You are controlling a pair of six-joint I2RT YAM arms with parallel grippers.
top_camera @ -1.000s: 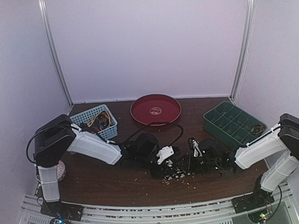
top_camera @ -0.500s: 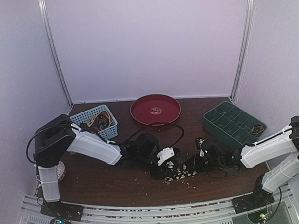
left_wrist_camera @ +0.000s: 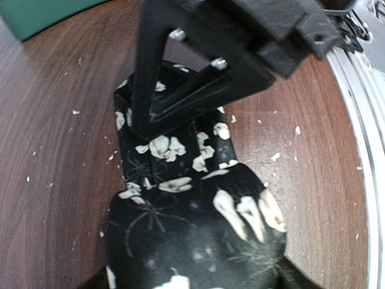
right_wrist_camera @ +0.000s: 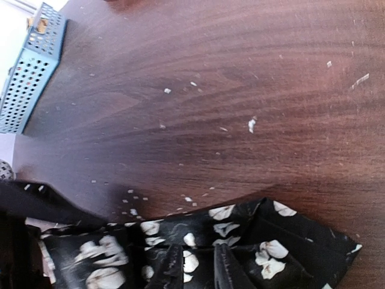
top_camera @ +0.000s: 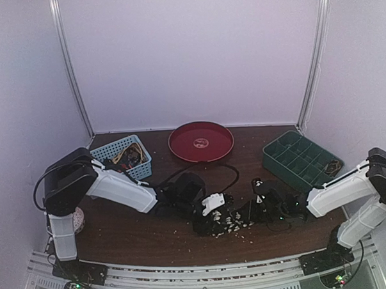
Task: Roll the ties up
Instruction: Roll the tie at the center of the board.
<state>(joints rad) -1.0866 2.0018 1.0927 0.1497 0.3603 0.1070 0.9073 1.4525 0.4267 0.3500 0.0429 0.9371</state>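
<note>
— Your right gripper [right_wrist_camera: 197,253] is resettling. Over the last second it has been edging a little outward along the tie [left_wrist_camera: 180,180]. Now its fingers are sitting close together, and they seem to be pinching a fold of the flowered fabric.

— Your left gripper [top_camera: 215,211] is hardly moving. What looks like the rolled end is bulging between its fingers, but I cannot tell whether they are squeezing it or letting go.

— The tie is lying on the surface [right_wrist_camera: 240,90] between your two arms, partly rolled. Its flat stretch is running toward your right gripper.

— So you are probably holding the tail taut while the roll is being reset. You are nowhere near finishing, because more ties seem to be waiting in the blue basket [top_camera: 126,157].
</note>
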